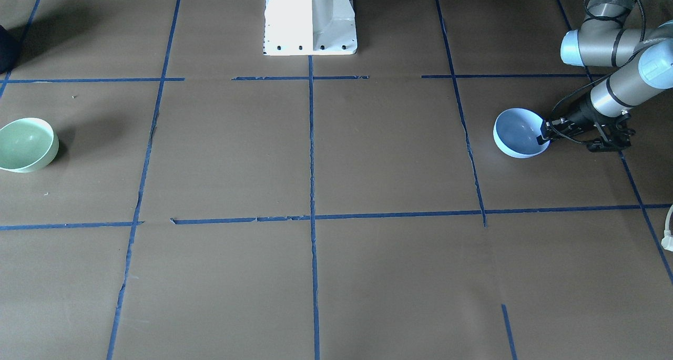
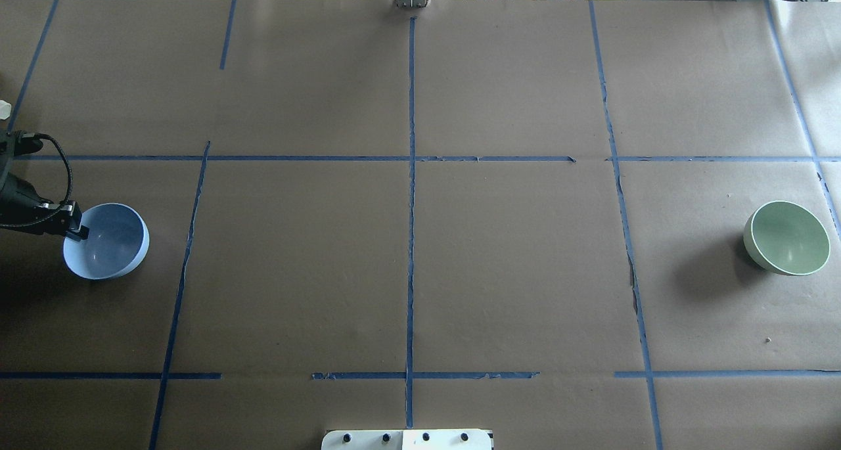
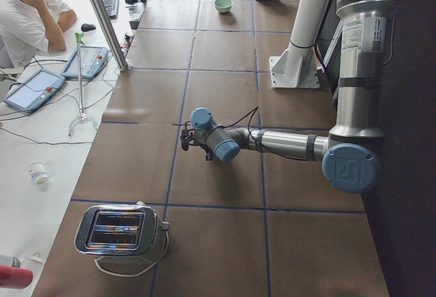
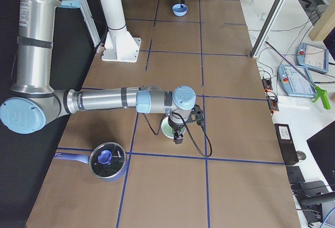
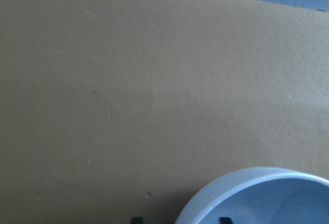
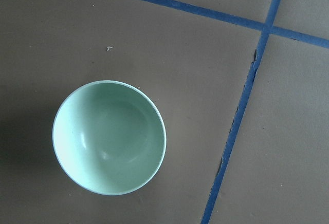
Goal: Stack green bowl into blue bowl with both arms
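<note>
1. Far on the robot's left sits the blue bowl [image 2: 108, 243]; the green bowl [image 2: 787, 238] sits well apart, on its right.
2. Left gripper [image 1: 542, 133] is closing on the blue bowl's rim — one finger inside, one outside, holding nothing.
3. Right gripper [image 4: 178, 136] hangs over the green bowl; open or closed cannot be told.
4. Both bowls look light, hard and slippery — best pinched at the rim.

We see open desk [image 2: 512, 266] between the blue bowl [image 2: 108, 243] and green bowl [image 2: 788, 236], well apart; the white pedestal [image 1: 310, 21] stands midway at the robot's edge. The left pincer [image 1: 542, 133] straddles the blue bowl's rim, jaws closing.
</note>
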`<state>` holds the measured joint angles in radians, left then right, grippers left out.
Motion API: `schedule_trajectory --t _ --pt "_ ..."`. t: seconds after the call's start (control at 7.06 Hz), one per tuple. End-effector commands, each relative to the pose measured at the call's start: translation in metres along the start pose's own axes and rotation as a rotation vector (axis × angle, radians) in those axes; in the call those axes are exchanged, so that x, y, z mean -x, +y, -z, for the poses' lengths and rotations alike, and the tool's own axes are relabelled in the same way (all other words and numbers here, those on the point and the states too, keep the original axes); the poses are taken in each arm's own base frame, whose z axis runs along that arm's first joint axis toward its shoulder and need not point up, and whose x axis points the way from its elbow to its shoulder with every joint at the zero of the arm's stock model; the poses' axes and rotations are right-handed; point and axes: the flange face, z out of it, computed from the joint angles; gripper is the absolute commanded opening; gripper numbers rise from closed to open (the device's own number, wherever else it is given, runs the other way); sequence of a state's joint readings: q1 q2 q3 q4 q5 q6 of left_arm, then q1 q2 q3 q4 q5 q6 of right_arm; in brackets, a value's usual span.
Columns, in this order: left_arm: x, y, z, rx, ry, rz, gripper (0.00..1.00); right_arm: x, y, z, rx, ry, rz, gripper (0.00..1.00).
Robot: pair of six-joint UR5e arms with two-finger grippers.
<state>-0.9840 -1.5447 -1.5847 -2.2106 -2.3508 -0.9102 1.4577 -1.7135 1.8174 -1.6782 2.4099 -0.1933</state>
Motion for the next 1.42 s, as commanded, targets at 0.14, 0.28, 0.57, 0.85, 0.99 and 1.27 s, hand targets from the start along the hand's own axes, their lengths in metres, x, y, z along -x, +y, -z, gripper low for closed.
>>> schedule_trajectory --t 0.14,0.28,0.57,0.85,0.99,1.27 --pt "-0.112 -0.011 0.021 -0.025 0.113 0.082 0.00 0.001 0.000 -0.001 0.003 -0.001 0.001 1.00" --pt "-0.225 -0.006 0.009 0.018 0.193 0.141 0.00 0.001 -0.001 -0.001 0.003 -0.001 0.004 1.00" --pt "-0.407 0.037 -0.027 -0.044 0.247 0.217 0.00 0.002 -0.001 -0.001 0.002 0.000 0.003 1.00" --pt "-0.495 0.052 -0.063 -0.140 0.182 0.208 0.00 0.002 -0.002 -0.001 0.001 0.000 0.004 1.00" --pt "-0.492 0.051 -0.066 -0.143 0.174 0.209 0.00 0.002 -0.002 -0.001 0.001 0.000 0.004 1.00" --pt "-0.488 0.051 -0.066 -0.147 0.168 0.210 0.02 0.004 -0.002 0.000 -0.002 -0.018 0.004 1.00"
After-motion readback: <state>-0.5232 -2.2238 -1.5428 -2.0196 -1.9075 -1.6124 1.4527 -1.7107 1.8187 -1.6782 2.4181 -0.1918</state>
